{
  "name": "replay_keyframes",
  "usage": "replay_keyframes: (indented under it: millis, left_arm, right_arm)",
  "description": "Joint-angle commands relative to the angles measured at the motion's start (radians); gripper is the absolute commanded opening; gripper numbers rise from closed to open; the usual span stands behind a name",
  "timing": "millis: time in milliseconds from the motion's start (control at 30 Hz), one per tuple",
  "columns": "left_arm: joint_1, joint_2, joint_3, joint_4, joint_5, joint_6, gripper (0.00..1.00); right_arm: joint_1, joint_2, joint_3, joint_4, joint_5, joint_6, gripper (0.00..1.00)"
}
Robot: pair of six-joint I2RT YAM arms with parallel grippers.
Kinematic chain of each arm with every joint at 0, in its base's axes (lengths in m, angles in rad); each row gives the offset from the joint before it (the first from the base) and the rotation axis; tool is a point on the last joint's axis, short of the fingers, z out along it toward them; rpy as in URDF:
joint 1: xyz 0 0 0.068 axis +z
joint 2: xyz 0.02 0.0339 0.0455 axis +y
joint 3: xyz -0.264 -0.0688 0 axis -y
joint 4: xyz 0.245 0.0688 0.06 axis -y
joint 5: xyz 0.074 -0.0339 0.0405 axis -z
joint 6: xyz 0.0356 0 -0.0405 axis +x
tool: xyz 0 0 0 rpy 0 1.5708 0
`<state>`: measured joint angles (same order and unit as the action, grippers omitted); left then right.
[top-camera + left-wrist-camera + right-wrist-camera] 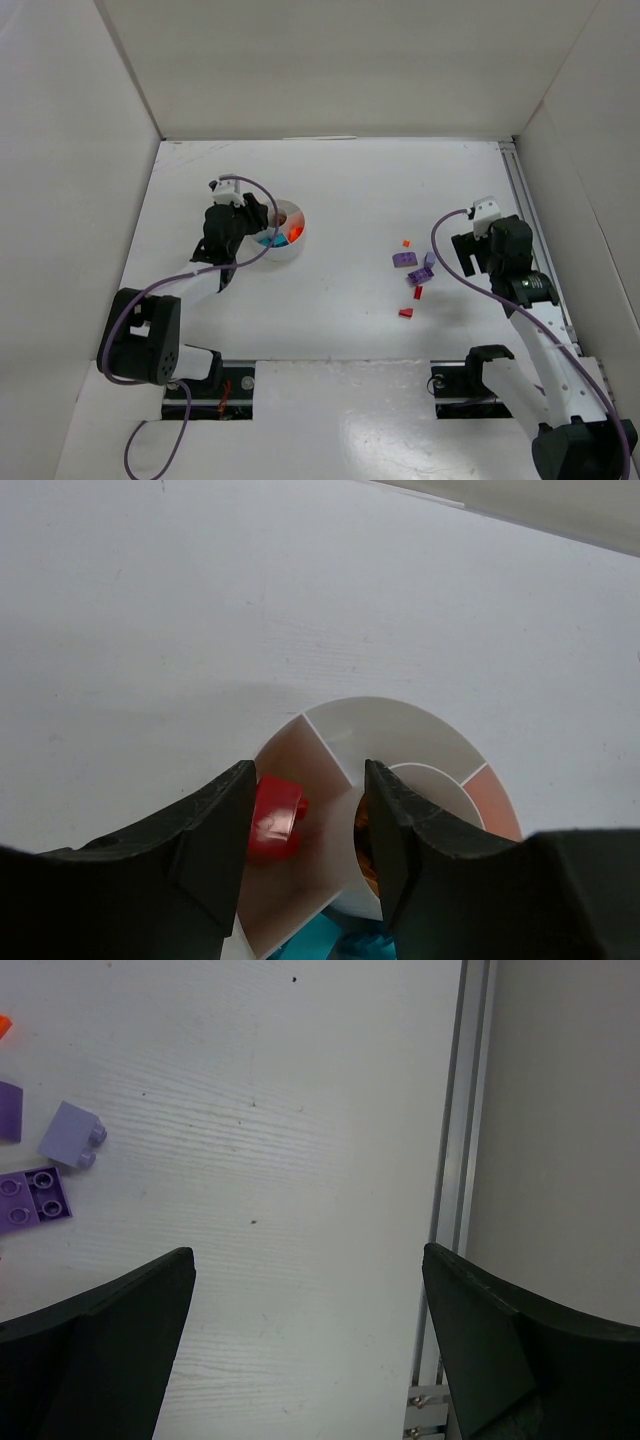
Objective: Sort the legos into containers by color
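Nearest the arm bases, to the right of the white dish [302, 216] and well apart from it, two loose red bricks [405, 312] lie on the table [340, 330]. A little farther from the bases sit three purple bricks [404, 259], and beyond those is a small orange piece [406, 242], roughly level with the dish. The right gripper [308, 1255] hangs just right of that cluster, farther from the dish than any brick, its fingers spread wide with only bare table between them. At the dish, the left gripper [308, 770] hangs over the left-hand wedges, its jaws parted wider than the red brick [275, 818] lying in one wedge. The brick is partly hidden behind one finger but touches neither, so it rests in the compartment and is not pinched. Teal bricks [335, 942] sit in the neighbouring wedge on the nearer side, and something orange-brown shows behind the other finger, too hidden to name. The wedge farthest from the bases holds nothing. I judge the sort roughly half done: teal, a red and some orange-toned pieces are in the dish. Six bricks remain to its right, and no purple can be seen in the dish yet.
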<state>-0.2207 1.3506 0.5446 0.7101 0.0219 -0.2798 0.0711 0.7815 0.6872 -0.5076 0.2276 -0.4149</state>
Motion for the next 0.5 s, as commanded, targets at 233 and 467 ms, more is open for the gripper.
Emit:
replay_keyframes:
  millis: [233, 467]
  left_arm:
    - [0.001, -0.160, 0.028, -0.070, -0.017, -0.053, 0.54]
    - [-0.011, -0.369, 0.096, -0.231, 0.028, -0.064, 1.00]
  right_arm:
    - [-0.007, -0.004, 0.032, 0.058, -0.049, -0.041, 1.00]
    - [-0.007, 0.053, 0.009, 0.058, -0.373, -0.065, 1.00]
